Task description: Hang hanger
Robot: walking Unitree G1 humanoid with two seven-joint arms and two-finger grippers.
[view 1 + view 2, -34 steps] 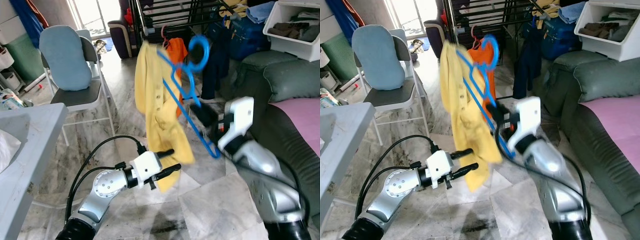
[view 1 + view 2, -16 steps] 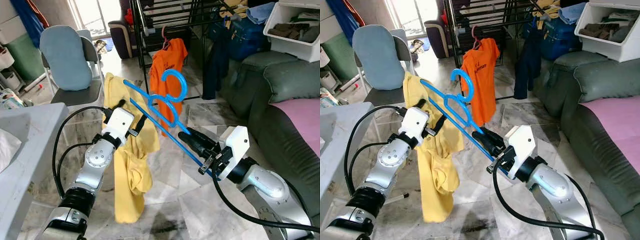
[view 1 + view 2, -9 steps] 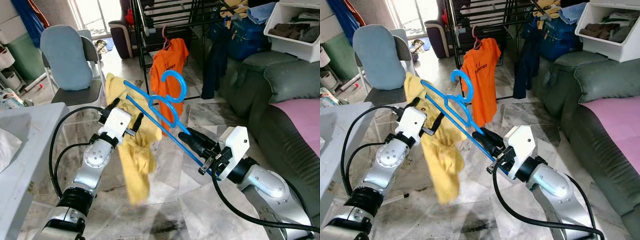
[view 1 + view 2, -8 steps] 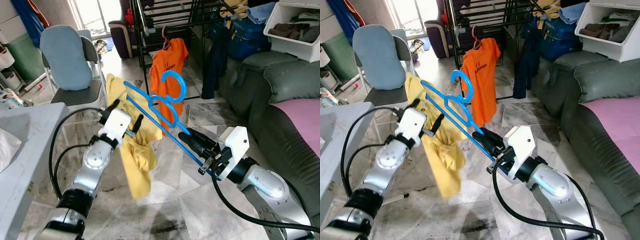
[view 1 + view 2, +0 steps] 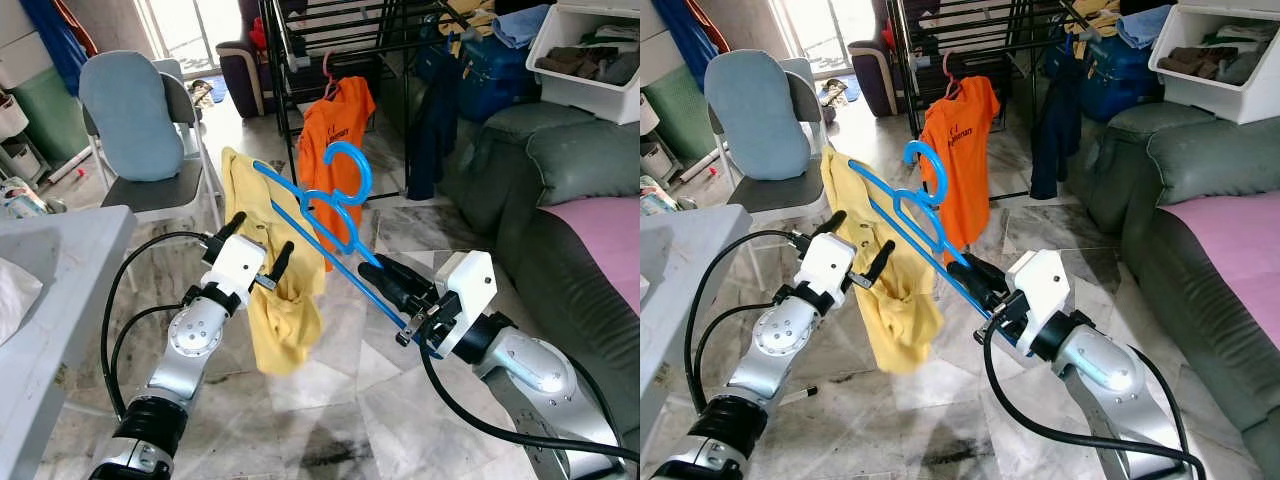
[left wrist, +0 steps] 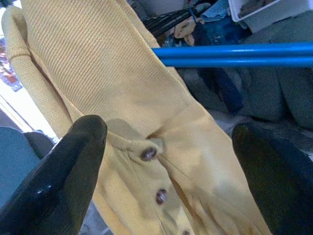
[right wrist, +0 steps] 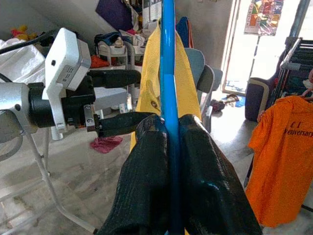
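Holding the blue hanger (image 5: 330,230) up over the marble floor (image 5: 400,400), the right gripper (image 7: 166,147) has its two fingers pinched tight on the upper, sloping arm, hook end pointing up and away toward the rack (image 5: 330,40). Compared with half a second ago, the hanger has barely shifted, but the left gripper (image 5: 255,245) has dropped lower and pulled back from the bar, and the yellow shirt (image 5: 275,290) now hangs gathered shorter beneath it. Its fingers are spread wide, one on each side of the shirt's button placket (the left wrist view shows three buttons), gripping nothing. The shirt is draped over the far arm of the hanger, with its collar end up at the bar's tip.

Between the hanger and the rack there is open floor. One orange T-shirt (image 5: 335,130) already hangs on the rack by a pink hanger, and dark garments (image 5: 435,110) hang beside it. To the left stand one folding chair (image 5: 150,130) with a blue cushion and the corner of a grey table (image 5: 60,260). To the right are a green sofa (image 5: 560,160) and a white bin (image 5: 590,60) of clothes.

Count: two hangers, one yellow shirt, one orange shirt, one chair.
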